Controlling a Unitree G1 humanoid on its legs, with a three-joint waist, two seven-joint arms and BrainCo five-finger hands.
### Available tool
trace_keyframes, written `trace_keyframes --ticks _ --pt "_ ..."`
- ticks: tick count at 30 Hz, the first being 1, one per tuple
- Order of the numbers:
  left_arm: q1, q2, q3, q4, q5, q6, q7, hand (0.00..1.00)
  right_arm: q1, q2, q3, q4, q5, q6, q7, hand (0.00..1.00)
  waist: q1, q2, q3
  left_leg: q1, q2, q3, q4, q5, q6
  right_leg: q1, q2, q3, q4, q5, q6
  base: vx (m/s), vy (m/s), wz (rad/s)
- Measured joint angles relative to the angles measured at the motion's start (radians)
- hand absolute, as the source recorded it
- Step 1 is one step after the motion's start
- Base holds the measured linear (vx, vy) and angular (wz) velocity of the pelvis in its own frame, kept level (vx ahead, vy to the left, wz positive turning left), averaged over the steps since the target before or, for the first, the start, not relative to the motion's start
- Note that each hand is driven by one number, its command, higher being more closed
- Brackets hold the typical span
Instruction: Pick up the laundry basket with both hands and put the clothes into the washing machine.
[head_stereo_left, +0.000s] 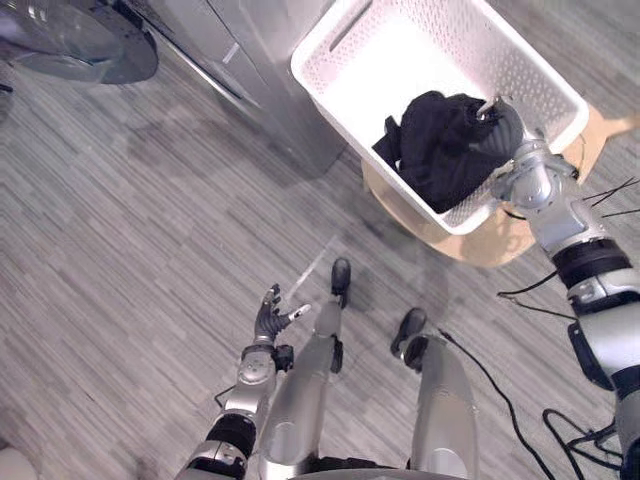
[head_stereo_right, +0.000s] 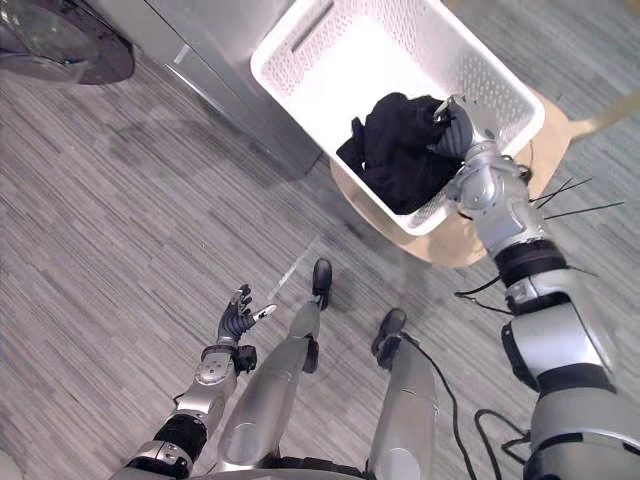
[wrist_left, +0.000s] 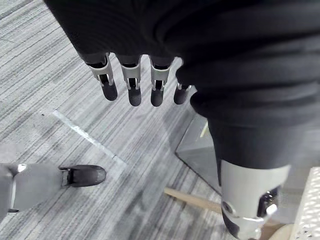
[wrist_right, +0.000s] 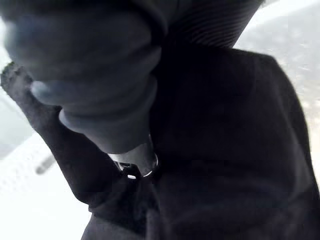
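Left eye view: right hand on the black clothes in the laundry basket, far right, grip impossible to tell; left hand hangs slack-fingered, near. Likely grabbing the clothes; next needs a firm hold, then a carry to the washing machine.

The right hand is half buried in the dark clothes, so its grip cannot be told; in the right wrist view it is blurred. The far corner of the basket is cut off by the picture's edge. The stool is largely hidden under the basket. The washer door, far left, is likewise cut off.
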Motion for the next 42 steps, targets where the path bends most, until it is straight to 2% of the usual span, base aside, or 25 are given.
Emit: trace_keyframes --ticks 1,3,5,7,9,11,15,18,22,25,27,29,30,31,32,33,34,36,37,38,39,40,41,42 --pt "0.013 0.002 0.024 -0.001 0.001 -0.001 0.0 0.0 0.054 0.026 -0.081 -0.089 0.038 -0.006 -0.015 1.0 -0.001 -0.004 -0.003 0.043 -0.001 -0.015 -0.001 -0.001 0.0 0.059 0.009 0.0 -0.033 0.0 0.001 0.01 -0.045 0.04" --pt "0.039 0.017 0.052 0.005 0.001 0.0 0.0 0.0 0.119 0.073 -0.177 -0.183 0.081 -0.026 -0.029 1.0 -0.004 -0.015 -0.028 0.067 0.006 -0.026 -0.002 -0.021 -0.012 0.095 0.023 0.0 -0.067 -0.002 0.005 0.0 -0.036 -0.05" --pt "0.079 0.049 0.085 0.028 0.002 0.008 0.0 0.0 0.208 0.146 -0.267 -0.272 0.162 -0.05 -0.043 1.0 -0.012 -0.041 -0.055 0.096 0.012 -0.035 -0.003 -0.042 -0.007 0.136 0.037 -0.001 -0.095 0.001 0.011 0.0 -0.012 -0.04" --pt "0.124 0.069 0.117 0.037 0.002 0.023 0.003 0.0 0.279 0.201 -0.304 -0.326 0.242 -0.07 -0.041 1.0 -0.026 -0.066 -0.084 0.125 0.014 -0.035 -0.003 -0.053 -0.003 0.176 0.045 0.0 -0.124 0.006 0.018 0.05 -0.022 -0.01" --pt "0.162 0.083 0.127 0.037 0.002 0.029 0.007 0.0 0.34 0.245 -0.322 -0.382 0.305 -0.085 -0.037 1.0 -0.027 -0.081 -0.105 0.169 0.013 -0.032 -0.003 -0.064 -0.004 0.233 0.049 0.001 -0.155 0.011 0.026 0.07 -0.02 -0.04" --pt "0.206 0.081 0.142 0.016 0.001 0.032 0.013 0.0 0.406 0.301 -0.331 -0.467 0.408 -0.108 -0.011 1.0 -0.026 -0.085 -0.17 0.201 0.013 -0.03 -0.004 -0.08 0.0 0.28 0.055 -0.001 -0.195 0.019 0.033 0.08 -0.018 -0.03" --pt "0.248 0.081 0.145 -0.04 0.0 0.029 0.014 0.0 0.48 0.39 -0.324 -0.58 0.549 -0.152 0.045 1.0 -0.024 -0.092 -0.23 0.256 0.013 -0.031 -0.005 -0.1 0.0 0.359 0.066 -0.007 -0.246 0.025 0.037 0.07 -0.044 0.02" --pt "0.292 0.078 0.143 -0.113 -0.001 0.028 0.015 0.0 0.55 0.438 -0.293 -0.676 0.653 -0.176 0.081 1.0 -0.025 -0.108 -0.278 0.281 0.013 -0.037 -0.005 -0.111 -0.003 0.401 0.071 -0.019 -0.275 0.026 0.039 0.06 -0.06 0.06" --pt "0.334 0.057 0.145 -0.186 -0.001 0.026 0.019 0.0 0.586 0.513 -0.287 -0.777 0.712 -0.195 0.11 1.0 -0.022 -0.117 -0.297 0.313 0.013 -0.028 -0.005 -0.118 -0.005 0.436 0.074 -0.012 -0.296 0.035 0.043 0.03 -0.039 -0.06" --pt "0.34 0.046 0.142 -0.204 -0.004 0.025 0.022 0.0 0.588 0.548 -0.279 -0.842 0.712 -0.202 0.106 1.0 -0.028 -0.116 -0.297 0.335 0.004 -0.049 -0.005 -0.121 0.0 0.433 0.063 0.008 -0.215 0.029 0.053 -0.02 -0.029 0.16" --pt "0.331 0.045 0.133 -0.23 -0.008 0.024 0.029 0.0 0.606 0.548 -0.294 -0.903 0.71 -0.21 0.089 1.0 -0.029 -0.116 -0.297 0.347 -0.006 -0.11 -0.005 -0.121 0.001 0.436 0.065 0.06 -0.137 0.018 0.069 -0.03 -0.055 0.95" --pt "0.306 0.046 0.13 -0.278 -0.008 0.015 0.038 0.0 0.602 0.57 -0.308 -0.989 0.702 -0.259 0.067 1.0 -0.026 -0.123 -0.298 0.335 -0.024 -0.188 -0.005 -0.108 0.007 0.435 0.074 0.162 -0.037 -0.024 0.094 -0.05 -0.111 1.54" --pt "0.31 0.042 0.122 -0.296 -0.007 0.013 0.039 0.0 0.593 0.58 -0.304 -0.997 0.695 -0.272 0.066 1.0 -0.024 -0.13 -0.301 0.33 -0.031 -0.195 -0.004 -0.098 0.006 0.435 0.077 0.19 -0.02 -0.038 0.103 -0.07 -0.155 1.35" --pt "0.324 0.042 0.111 -0.336 -0.007 0.005 0.044 0.0 0.568 0.592 -0.284 -0.997 0.687 -0.29 0.062 1.0 -0.022 -0.142 -0.313 0.3 -0.042 -0.206 0.02 -0.095 -0.001 0.437 0.088 0.222 -0.045 -0.066 0.092 -0.12 -0.193 0.87" --pt "0.338 0.034 0.104 -0.375 -0.007 -0.002 0.048 0.0 0.541 0.592 -0.266 -0.996 0.688 -0.295 0.056 1.0 0.003 -0.146 -0.323 0.263 -0.041 -0.205 0.042 -0.094 -0.004 0.438 0.102 0.227 -0.092 -0.089 0.074 -0.17 -0.245 0.51" --pt "0.355 0.017 0.093 -0.412 -0.006 -0.013 0.058 0.0 0.498 0.593 -0.244 -0.996 0.687 -0.302 0.048 1.0 0.04 -0.136 -0.324 0.213 -0.026 -0.207 0.067 -0.087 -0.015 0.437 0.129 0.221 -0.157 -0.117 0.028 -0.2 -0.244 0.29" --pt "0.371 -0.003 0.076 -0.432 -0.006 -0.013 0.059 0.0 0.48 0.589 -0.222 -0.996 0.688 -0.307 0.045 1.0 0.042 -0.103 -0.32 0.185 0.0 -0.239 0.072 -0.073 -0.036 0.433 0.164 0.191 -0.175 -0.103 0.025 -0.16 -0.179 0.28" --pt "0.41 -0.015 0.042 -0.491 -0.001 -0.011 0.061 0.0 0.481 0.584 -0.199 -0.986 0.688 -0.306 0.037 1.0 0.04 -0.087 -0.311 0.183 0.03 -0.255 0.061 -0.065 -0.048 0.434 0.208 0.162 -0.173 -0.083 -0.01 -0.18 -0.163 0.43" --pt "0.424 -0.016 0.021 -0.523 0.0 -0.01 0.061 0.0 0.48 0.581 -0.189 -0.986 0.688 -0.306 0.031 1.0 0.039 -0.084 -0.311 0.184 0.049 -0.234 0.049 -0.07 -0.042 0.435 0.222 0.153 -0.178 -0.072 -0.022 -0.21 -0.192 0.49" --pt "0.426 -0.015 -0.008 -0.574 0.001 -0.011 0.061 0.0 0.477 0.575 -0.174 -0.988 0.689 -0.309 0.031 1.0 0.023 -0.079 -0.309 0.178 0.071 -0.155 0.03 -0.151 0.037 0.448 0.235 0.122 -0.225 -0.032 -0.04 -0.16 -0.133 0.65" --pt "0.399 -0.003 -0.028 -0.6 0.009 -0.013 0.06 0.0 0.474 0.571 -0.167 -0.985 0.691 -0.311 0.034 1.0 0.014 -0.096 -0.304 0.14 0.067 -0.086 0.09 -0.217 0.079 0.451 0.206 0.094 -0.268 -0.004 -0.056 -0.22 -0.094 0.79" --pt "0.371 0.003 -0.06 -0.632 0.024 -0.029 0.057 0.0 0.467 0.56 -0.148 -0.982 0.691 -0.306 0.049 1.0 0.0 -0.106 -0.296 0.103 0.061 -0.024 0.232 -0.22 0.081 0.451 0.182 0.074 -0.287 0.019 -0.062 -0.18 -0.045 0.73" --pt "0.351 0.004 -0.078 -0.66 0.043 -0.04 0.056 0.0 0.468 0.552 -0.108 -0.982 0.691 -0.304 0.067 1.0 -0.012 -0.105 -0.296 0.099 0.057 0.031 0.374 -0.226 0.089 0.45 0.159 0.058 -0.298 0.036 -0.059 -0.18 -0.023 0.48" --pt "0.344 0.006 -0.086 -0.681 0.048 -0.043 0.057 0.0 0.47 0.544 -0.088 -0.982 0.691 -0.304 0.074 1.0 -0.023 -0.102 -0.297 0.109 0.061 0.055 0.443 -0.237 0.101 0.45 0.15 0.052 -0.297 0.039 -0.059 -0.14 -0.004 0.44"
